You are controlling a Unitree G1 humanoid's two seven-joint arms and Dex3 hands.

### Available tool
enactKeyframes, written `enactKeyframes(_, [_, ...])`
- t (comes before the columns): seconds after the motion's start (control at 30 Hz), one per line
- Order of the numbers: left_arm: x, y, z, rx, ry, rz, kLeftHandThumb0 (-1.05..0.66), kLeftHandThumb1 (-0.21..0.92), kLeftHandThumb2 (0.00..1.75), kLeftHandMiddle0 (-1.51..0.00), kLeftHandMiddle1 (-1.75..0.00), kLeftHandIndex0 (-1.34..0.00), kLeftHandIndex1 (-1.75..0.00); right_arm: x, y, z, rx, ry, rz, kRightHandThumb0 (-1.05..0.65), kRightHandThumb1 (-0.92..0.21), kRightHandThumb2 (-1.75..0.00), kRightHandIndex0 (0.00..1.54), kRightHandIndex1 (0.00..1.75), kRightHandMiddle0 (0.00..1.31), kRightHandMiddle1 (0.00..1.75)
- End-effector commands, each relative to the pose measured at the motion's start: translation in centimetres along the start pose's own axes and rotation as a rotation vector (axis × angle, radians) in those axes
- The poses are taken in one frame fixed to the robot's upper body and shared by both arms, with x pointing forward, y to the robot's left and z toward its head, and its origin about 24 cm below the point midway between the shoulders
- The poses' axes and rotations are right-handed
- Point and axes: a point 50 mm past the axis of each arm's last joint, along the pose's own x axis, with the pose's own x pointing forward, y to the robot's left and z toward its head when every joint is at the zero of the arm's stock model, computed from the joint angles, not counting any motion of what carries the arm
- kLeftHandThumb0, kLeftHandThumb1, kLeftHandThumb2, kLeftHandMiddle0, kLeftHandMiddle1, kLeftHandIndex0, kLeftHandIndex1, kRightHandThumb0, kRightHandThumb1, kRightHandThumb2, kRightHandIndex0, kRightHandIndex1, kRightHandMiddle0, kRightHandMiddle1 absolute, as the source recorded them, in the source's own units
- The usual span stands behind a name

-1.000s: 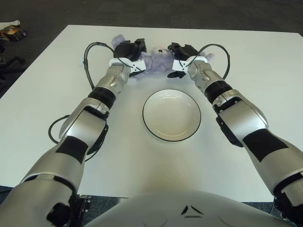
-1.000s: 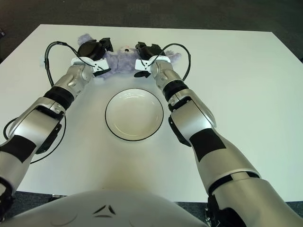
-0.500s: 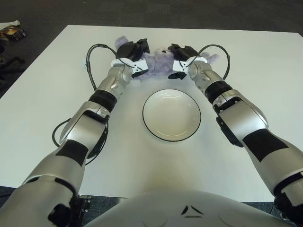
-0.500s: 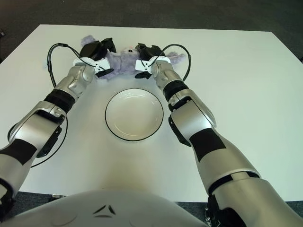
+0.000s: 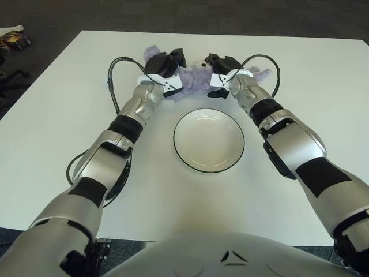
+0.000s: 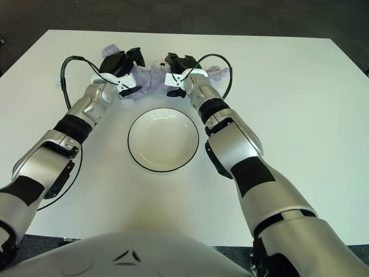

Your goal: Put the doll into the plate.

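at top centre of the frame, the left hand [image 5: 165,62] and right hand [image 5: 221,64] clasp the purple doll [image 5: 195,78] between them above the empty plate [image 5: 209,140].

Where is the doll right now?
The purple doll lies on the white table just beyond the empty plate, between the left hand and right hand closing in on either side.

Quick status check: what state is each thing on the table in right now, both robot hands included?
Doll: lying on the table beyond the plate, between both hands, not in the plate.
Plate: upright, empty, near side of the doll.
Left robot hand: against the doll's left side.
Right robot hand: against the doll's right side.
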Motion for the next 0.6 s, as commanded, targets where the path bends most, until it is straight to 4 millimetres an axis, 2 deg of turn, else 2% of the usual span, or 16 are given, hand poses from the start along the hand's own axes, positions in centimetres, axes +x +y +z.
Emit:
enactKeyframes(0.0, [-0.43, -0.55, -0.07, -0.03, 0.004, -0.018, 0.0, 0.09, 1.56, -0.79, -1.68, -0.56, -1.75, 0.0, 0.09, -0.16, 0.004, 0.015, -0.005, -0.1, -0.03, -1.26, 0.0, 1.1, 0.0, 0.88])
enactKeyframes(0.23, [-0.58, -0.4, 0.13, -0.024, -0.009, -0.003, 0.0, 0.09, 1.56, -0.8, -1.67, -0.56, -1.75, -0.05, 0.35, -0.29, 0.018, 0.027, -0.006, 0.01, -0.01, -1.33, 0.09, 1.28, 0.0, 1.13])
enactKeyframes(0.27, [-0.59, -0.38, 0.17, -0.024, -0.008, -0.004, 0.0, 0.09, 1.55, -0.8, -1.67, -0.56, -1.75, -0.09, 0.51, -0.37, 0.025, 0.03, -0.006, 0.02, -0.02, -1.35, 0.16, 1.36, 0.0, 1.28])
enactKeyframes(0.33, [-0.6, -0.35, 0.21, -0.024, -0.007, -0.007, 0.0, 0.09, 1.55, -0.8, -1.66, -0.56, -1.75, -0.12, 0.67, -0.46, 0.033, 0.033, -0.007, 0.04, -0.03, -1.38, 0.24, 1.45, 0.02, 1.43])
enactKeyframes(0.4, [-0.62, -0.36, 0.23, -0.025, -0.006, -0.009, 0.0, 0.09, 1.55, -0.8, -1.66, -0.56, -1.75, -0.12, 0.67, -0.47, 0.033, 0.035, -0.012, 0.05, -0.03, -1.39, 0.29, 1.5, 0.03, 1.51])
enactKeyframes(0.5, [-0.66, -0.37, 0.27, -0.03, -0.005, -0.014, 0.0, 0.09, 1.55, -0.8, -1.66, -0.56, -1.75, -0.12, 0.64, -0.46, 0.04, 0.04, -0.025, 0.3, -0.32, -1.14, 0.49, 1.56, 0.12, 1.64])
enactKeyframes(0.53, [-0.67, -0.37, 0.28, -0.032, -0.006, -0.015, 0.0, 0.09, 1.55, -0.8, -1.66, -0.56, -1.75, -0.11, 0.6, -0.45, 0.055, 0.046, -0.034, 0.34, -0.37, -1.1, 0.52, 1.57, 0.16, 1.68])
enactKeyframes(0.57, [-0.69, -0.38, 0.28, -0.033, -0.007, -0.016, 0.0, 0.09, 1.55, -0.8, -1.66, -0.56, -1.75, -0.1, 0.58, -0.45, 0.066, 0.05, -0.04, 0.27, -0.34, -1.14, 0.56, 1.53, 0.25, 1.69])
